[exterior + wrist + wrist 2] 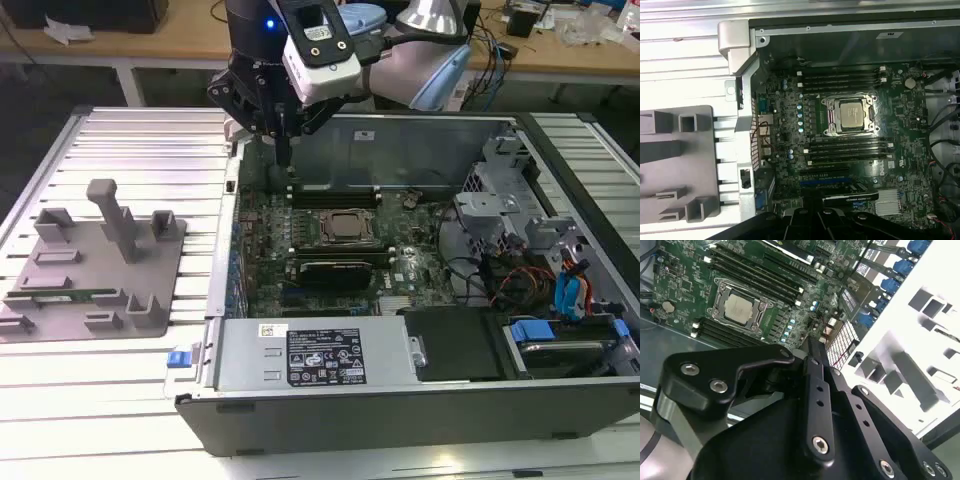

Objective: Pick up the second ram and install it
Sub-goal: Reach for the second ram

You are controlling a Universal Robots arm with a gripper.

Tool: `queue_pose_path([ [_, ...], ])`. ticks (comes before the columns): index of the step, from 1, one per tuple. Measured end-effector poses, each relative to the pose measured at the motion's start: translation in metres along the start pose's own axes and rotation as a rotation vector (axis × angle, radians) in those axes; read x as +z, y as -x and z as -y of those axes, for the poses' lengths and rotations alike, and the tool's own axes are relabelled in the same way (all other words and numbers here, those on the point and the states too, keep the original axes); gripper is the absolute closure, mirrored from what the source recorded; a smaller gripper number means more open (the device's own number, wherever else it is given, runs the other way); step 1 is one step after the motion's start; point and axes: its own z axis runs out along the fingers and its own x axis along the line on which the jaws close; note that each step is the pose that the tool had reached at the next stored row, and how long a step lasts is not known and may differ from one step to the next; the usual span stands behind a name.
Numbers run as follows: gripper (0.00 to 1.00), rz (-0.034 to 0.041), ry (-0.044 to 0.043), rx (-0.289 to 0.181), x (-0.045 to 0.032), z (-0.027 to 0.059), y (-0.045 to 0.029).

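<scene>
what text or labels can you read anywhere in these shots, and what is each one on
No print here is clear enough to quote.
Black and white label on the power supply: print too small.
Small white sticker at that unit's top edge: blurred.
White tag on the case wall: blurred.
Processor lid: markings too faint to read.

Exterior view raised, seemingly oblique, both wrist views share motherboard (785, 125) (680, 285)
</scene>
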Motion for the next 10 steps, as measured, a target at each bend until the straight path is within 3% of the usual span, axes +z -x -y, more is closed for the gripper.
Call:
queue_pose_path([
  [7,0.92,0.0001,0.0000,0.000,0.0000,0.0000,0.0003],
  [10,0.92,0.0000,0.0000,0.000,-0.0002,0.0006,-0.0087],
])
